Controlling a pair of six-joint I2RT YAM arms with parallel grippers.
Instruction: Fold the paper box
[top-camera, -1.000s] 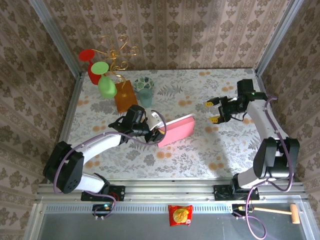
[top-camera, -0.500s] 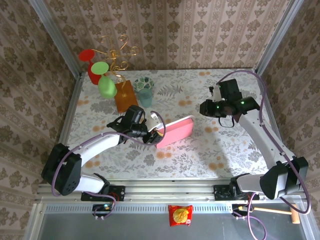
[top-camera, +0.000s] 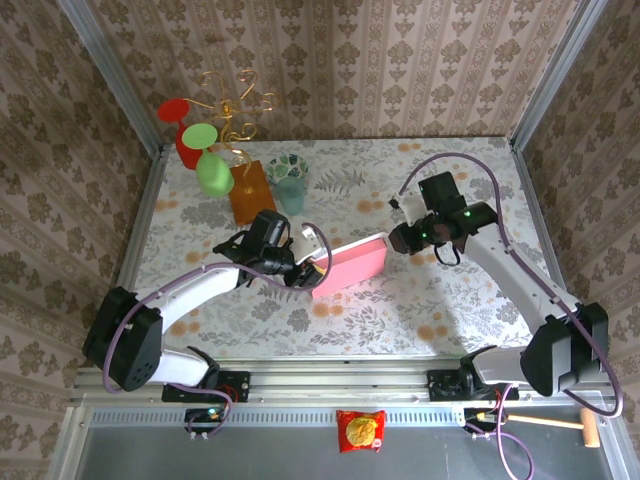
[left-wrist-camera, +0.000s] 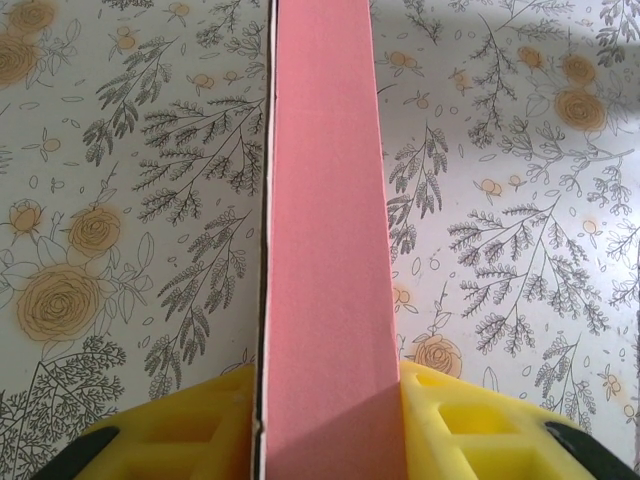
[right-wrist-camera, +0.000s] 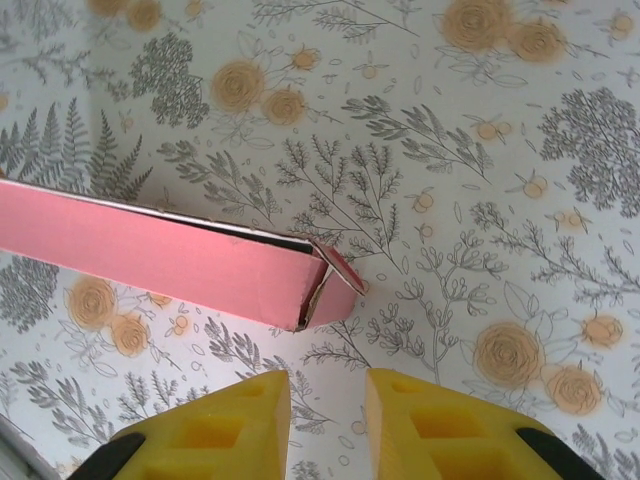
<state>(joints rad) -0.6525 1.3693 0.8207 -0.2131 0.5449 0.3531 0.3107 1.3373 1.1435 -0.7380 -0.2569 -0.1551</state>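
The paper box (top-camera: 352, 264) is a slim pink shape standing on edge at a slant mid-table, its right end higher. My left gripper (top-camera: 316, 270) is shut on its left end; in the left wrist view the box's pink side (left-wrist-camera: 325, 190) runs straight up between the yellow fingers (left-wrist-camera: 200, 425), with a white edge on its left. My right gripper (top-camera: 397, 240) hovers just off the box's right end. In the right wrist view that end (right-wrist-camera: 325, 285) shows a small loose flap, and the right gripper (right-wrist-camera: 327, 405) stands narrowly open just short of it, nothing between its fingers.
At the back left stand an orange-brown block (top-camera: 250, 192), a teal cup (top-camera: 290, 194), a patterned bowl (top-camera: 288, 164) and a gold wire stand with a green glass (top-camera: 213, 172) and a red one (top-camera: 178, 112). Metal posts and wallpapered walls enclose the floral table (top-camera: 440, 300).
My right arm has swung left from the table's right side to the box's right end, and its jaws have narrowed. The left gripper and the box have barely moved.
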